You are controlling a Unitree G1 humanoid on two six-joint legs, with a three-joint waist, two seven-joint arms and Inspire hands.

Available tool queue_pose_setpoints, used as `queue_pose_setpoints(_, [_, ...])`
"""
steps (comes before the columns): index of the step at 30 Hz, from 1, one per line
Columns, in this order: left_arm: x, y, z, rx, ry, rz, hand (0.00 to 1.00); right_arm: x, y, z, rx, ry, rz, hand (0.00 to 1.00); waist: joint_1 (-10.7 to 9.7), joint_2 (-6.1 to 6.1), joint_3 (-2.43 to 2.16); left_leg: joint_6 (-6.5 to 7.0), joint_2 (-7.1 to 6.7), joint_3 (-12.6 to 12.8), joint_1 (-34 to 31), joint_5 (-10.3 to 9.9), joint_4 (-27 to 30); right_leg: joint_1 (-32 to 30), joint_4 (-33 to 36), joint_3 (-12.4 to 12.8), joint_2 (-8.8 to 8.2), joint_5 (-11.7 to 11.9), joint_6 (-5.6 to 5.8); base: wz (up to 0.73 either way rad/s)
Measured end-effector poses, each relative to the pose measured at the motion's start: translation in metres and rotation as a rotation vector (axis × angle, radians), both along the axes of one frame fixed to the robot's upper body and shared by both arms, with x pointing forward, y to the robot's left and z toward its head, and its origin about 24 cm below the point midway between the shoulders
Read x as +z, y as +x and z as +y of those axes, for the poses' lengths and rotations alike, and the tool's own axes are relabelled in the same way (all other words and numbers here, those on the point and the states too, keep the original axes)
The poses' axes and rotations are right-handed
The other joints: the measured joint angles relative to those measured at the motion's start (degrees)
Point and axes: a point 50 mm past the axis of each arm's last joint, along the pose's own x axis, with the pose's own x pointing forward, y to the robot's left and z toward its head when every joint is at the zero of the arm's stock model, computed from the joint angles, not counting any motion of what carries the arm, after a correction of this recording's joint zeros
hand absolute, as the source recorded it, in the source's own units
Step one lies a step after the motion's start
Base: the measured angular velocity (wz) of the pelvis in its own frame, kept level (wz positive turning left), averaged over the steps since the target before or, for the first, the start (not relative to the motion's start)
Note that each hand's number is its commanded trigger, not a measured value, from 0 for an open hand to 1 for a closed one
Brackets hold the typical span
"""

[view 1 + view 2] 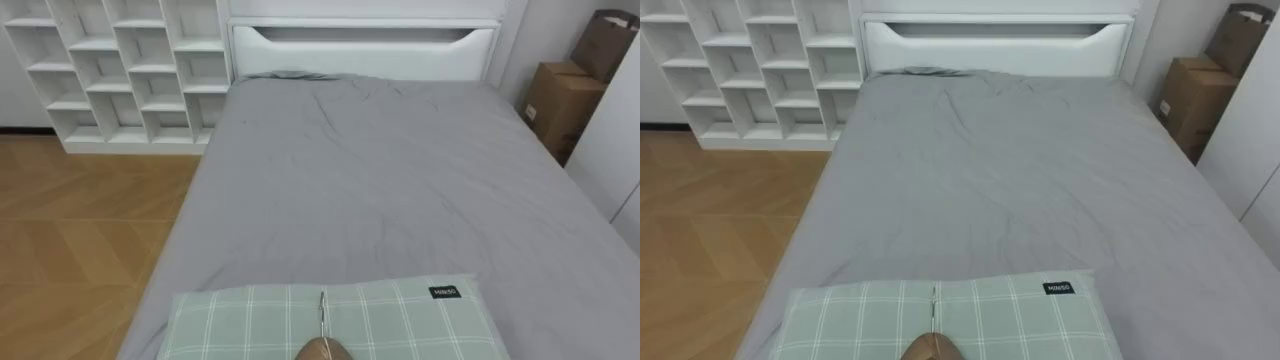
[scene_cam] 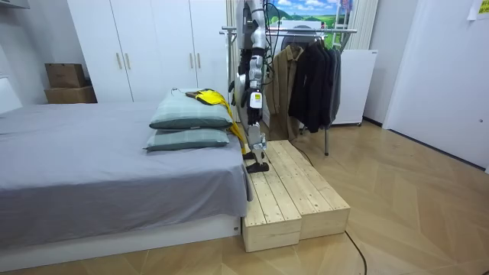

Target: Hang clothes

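Yellow garment [image 2: 208, 95] atop stacked pillows [image 2: 187, 126], left hand [image 2: 254, 98] hanging beside bed [image 2: 92, 168], fingers open

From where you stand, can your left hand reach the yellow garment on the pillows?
Probably yes. The yellow garment lies on the top pillow just before the robot, and nothing stands between it and the left hand at its side.

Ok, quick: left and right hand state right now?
Left hand: open, hanging at the robot's side by the bed.
Right hand: cannot be told.
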Motion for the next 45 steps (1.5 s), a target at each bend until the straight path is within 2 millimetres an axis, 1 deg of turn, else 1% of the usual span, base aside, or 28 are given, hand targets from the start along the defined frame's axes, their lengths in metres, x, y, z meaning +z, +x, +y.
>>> queue_pose_setpoints(12, [0.000,0.003,-0.001,-0.021,0.005,-0.014,0.00,0.000,0.003,-0.002,0.006,-0.012,-0.015,0.00,-0.12,0.08,0.04,0.01,-0.14,-0.28,-0.21,0.01,-0.01,-0.27,0.11,-0.04,0.03,0.02,0.03,0.00])
queue_pose_setpoints(15, [0.000,0.003,-0.001,-0.021,0.006,-0.013,0.00,0.000,0.003,-0.003,0.029,-0.017,-0.011,0.00,-0.04,0.04,0.08,0.01,-0.12,-0.30,-0.19,0.01,-0.10,-0.43,0.07,-0.12,0.03,0.02,0.03,0.00])
queue_pose_setpoints(22, [0.000,0.002,0.000,-0.015,0.010,-0.009,0.00,0.001,0.001,-0.004,0.121,-0.029,0.005,0.00,0.07,-0.20,0.14,0.01,-0.02,0.81,-0.24,0.00,-0.27,-0.80,0.10,0.11,0.03,0.02,0.03,-0.04])
queue_pose_setpoints(27, [0.000,0.001,0.000,-0.011,0.005,-0.008,0.00,0.001,0.004,-0.004,0.149,-0.030,0.006,0.00,0.07,-0.37,0.12,0.04,-0.04,0.86,-0.47,-0.01,-0.16,-0.87,0.11,0.08,0.00,0.02,0.03,0.00])
queue_pose_setpoints(29, [0.000,0.002,0.000,-0.005,-0.002,-0.014,0.00,0.001,0.009,-0.004,0.176,-0.035,-0.002,0.00,0.04,-0.44,0.07,0.06,-0.05,0.85,-0.90,-0.03,-0.02,-1.22,0.13,0.10,0.00,0.03,0.03,0.00])
queue_pose_setpoints(33, [0.000,0.000,0.000,-0.001,-0.015,-0.018,0.00,0.001,0.009,-0.005,0.210,-0.041,0.004,0.00,0.04,-0.52,0.08,0.06,-0.07,0.84,-1.06,-0.02,0.57,-1.24,0.11,0.08,-0.02,0.03,0.04,0.00])
queue_pose_setpoints(45, [0.000,0.000,0.000,-0.005,-0.033,-0.022,0.00,0.001,0.010,-0.005,0.217,-0.044,0.007,0.00,0.02,-0.30,0.11,0.08,-0.04,0.72,-1.08,-0.04,0.61,-1.14,0.17,0.04,-0.04,0.07,0.09,0.00])
